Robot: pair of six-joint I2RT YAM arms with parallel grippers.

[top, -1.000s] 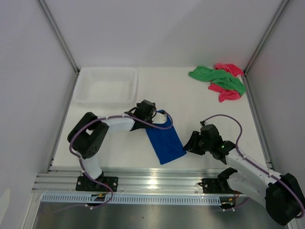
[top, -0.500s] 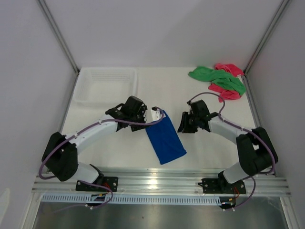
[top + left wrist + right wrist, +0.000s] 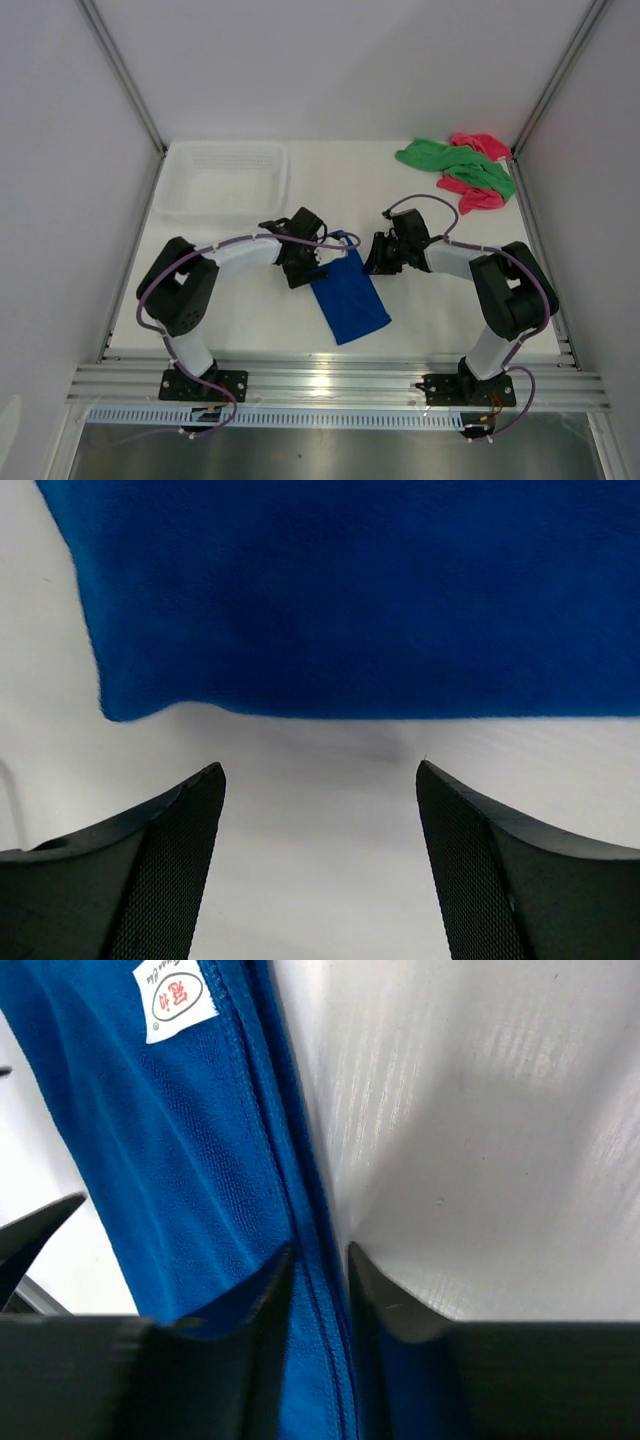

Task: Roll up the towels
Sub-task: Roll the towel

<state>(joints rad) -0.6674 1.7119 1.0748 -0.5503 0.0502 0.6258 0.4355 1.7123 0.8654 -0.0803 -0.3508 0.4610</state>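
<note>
The royal blue towel (image 3: 348, 295) lies flat at the table's middle, running slantwise toward the front right. My left gripper (image 3: 314, 264) is open and empty at its left edge; in the left wrist view the gripper (image 3: 320, 772) is low over the white table, just short of the towel's edge (image 3: 350, 590). My right gripper (image 3: 371, 256) is at the towel's right edge. In the right wrist view it (image 3: 320, 1260) is shut on the towel's hem (image 3: 300, 1160), near the white tag (image 3: 175, 995). The green towel (image 3: 455, 160) and pink towel (image 3: 482, 196) lie crumpled together at the back right.
A white plastic basket (image 3: 222, 178) stands at the back left. White walls and metal posts enclose the table on three sides. An aluminium rail (image 3: 330, 375) runs along the front edge, where the arm bases are bolted.
My right arm swung from the front right to the towel's right edge and closed on its hem. My left gripper shifted from the far corner down to the left edge.
</note>
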